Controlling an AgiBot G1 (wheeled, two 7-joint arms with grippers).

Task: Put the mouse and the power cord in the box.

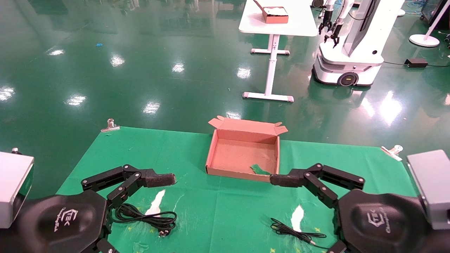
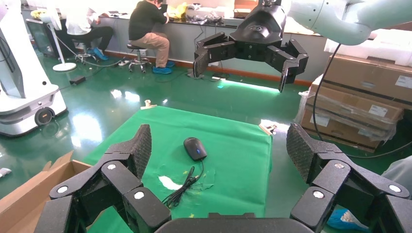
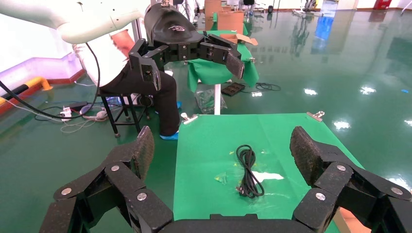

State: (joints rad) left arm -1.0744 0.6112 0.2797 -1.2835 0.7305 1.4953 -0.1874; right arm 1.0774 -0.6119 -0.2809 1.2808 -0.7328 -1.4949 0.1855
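The salmon-brown box [image 1: 242, 140] lies open at the far middle of the green cloth, lid flap folded back, holding neither item. Near the front left, the power cord [image 1: 147, 218] lies in a coiled bundle, also seen in the right wrist view [image 3: 248, 170]. The black mouse [image 2: 195, 148] rests on the cloth at the front right, its thin cable [image 1: 291, 232] bunched beside it; my right arm hides the mouse in the head view. My left gripper [image 2: 218, 141] hovers open above the cord, and my right gripper [image 3: 222, 141] hovers open near the box's front right corner.
Metal clips [image 1: 110, 125] [image 1: 393, 150] pin the cloth at its far corners. White torn patches [image 1: 156, 203] [image 1: 298, 217] show through the cloth. Beyond the table, on the green floor, stand a white table [image 1: 277, 21] with a reddish box and another robot [image 1: 351, 52].
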